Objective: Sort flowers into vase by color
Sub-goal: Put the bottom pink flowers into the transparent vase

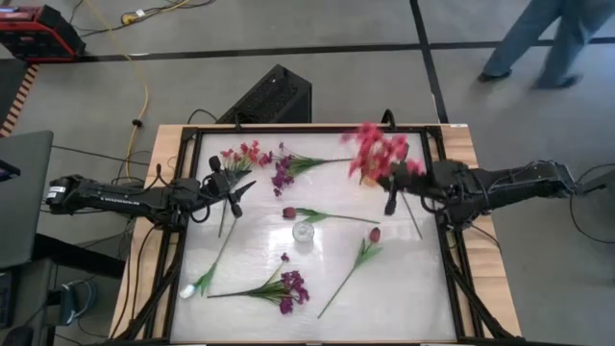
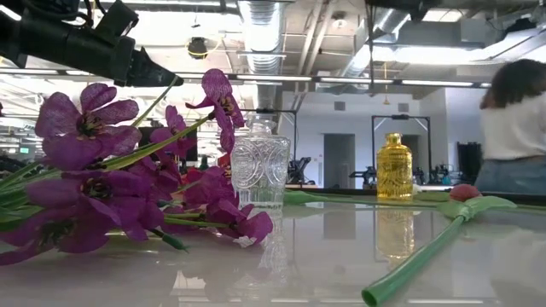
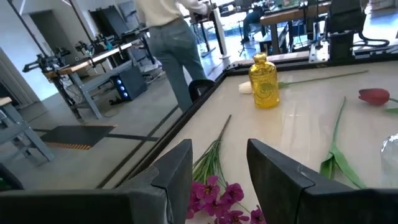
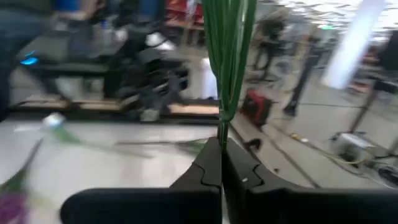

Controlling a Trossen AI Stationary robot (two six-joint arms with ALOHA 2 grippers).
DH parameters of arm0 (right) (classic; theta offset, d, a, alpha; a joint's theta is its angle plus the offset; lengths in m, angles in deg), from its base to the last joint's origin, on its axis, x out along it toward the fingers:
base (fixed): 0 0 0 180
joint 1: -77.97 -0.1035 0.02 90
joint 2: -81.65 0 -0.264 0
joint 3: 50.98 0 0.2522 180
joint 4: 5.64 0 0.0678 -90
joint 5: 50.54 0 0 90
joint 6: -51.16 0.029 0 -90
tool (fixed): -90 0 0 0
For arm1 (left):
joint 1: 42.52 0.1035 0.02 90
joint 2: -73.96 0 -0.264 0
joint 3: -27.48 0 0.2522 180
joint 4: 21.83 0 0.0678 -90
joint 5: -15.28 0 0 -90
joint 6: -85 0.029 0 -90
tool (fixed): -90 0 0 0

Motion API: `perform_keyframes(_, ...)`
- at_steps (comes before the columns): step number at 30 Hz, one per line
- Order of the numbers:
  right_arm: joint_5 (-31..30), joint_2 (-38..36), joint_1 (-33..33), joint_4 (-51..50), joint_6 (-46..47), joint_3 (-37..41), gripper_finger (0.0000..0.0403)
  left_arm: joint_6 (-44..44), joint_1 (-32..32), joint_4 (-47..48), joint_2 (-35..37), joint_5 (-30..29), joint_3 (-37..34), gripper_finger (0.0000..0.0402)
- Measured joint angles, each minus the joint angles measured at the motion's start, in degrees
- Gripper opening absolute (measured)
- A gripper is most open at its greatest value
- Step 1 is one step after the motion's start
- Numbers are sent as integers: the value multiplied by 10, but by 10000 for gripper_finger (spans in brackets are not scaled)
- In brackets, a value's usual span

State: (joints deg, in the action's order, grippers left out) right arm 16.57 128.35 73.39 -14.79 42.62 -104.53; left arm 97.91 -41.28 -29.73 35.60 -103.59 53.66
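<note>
— How many flowers do you count?
— Two purple clusters (image 1: pixel 286 288), two maroon tulips (image 1: pixel 289 212), two whitish buds (image 1: pixel 189 289) and one red cluster (image 1: pixel 246 154) lie on your table (image 1: pixel 423 298).
— And your pincers?
— Your right pincer (image 1: pixel 390 204) is clamped on a red-pink blossom stem (image 1: pixel 381 149), raised. Your left pincer (image 1: pixel 233 199) gapes, holding nothing.

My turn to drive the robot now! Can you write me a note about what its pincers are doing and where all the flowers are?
Right pincer: shut on the red-pink flowers, lifted over the table's right side.
Left pincer: open, holding nothing, at the left near a red-pink stem.
Lying on the table: two purple stems, two maroon tulips, two whitish buds.
Clear vase in the middle, with no flower visible in it.
Done: one bunch picked up.
Left: nearly everything; no flower is in a vase.
</note>
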Motion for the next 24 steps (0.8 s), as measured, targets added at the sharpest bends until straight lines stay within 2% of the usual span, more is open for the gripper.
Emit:
perform_keyframes(5,0,-2,64,14,25,9,22,0,0,-2,0,4,0,144)
perform_keyframes(14,0,-4,150,13,58,8,22,-1,0,17,0,47,0,144)
perform_keyframes(21,-2,-25,193,14,81,8,22,-15,0,59,0,44,0,144)
perform_keyframes(24,-24,-40,199,7,79,8,22,-10,0,71,0,44,0,144)
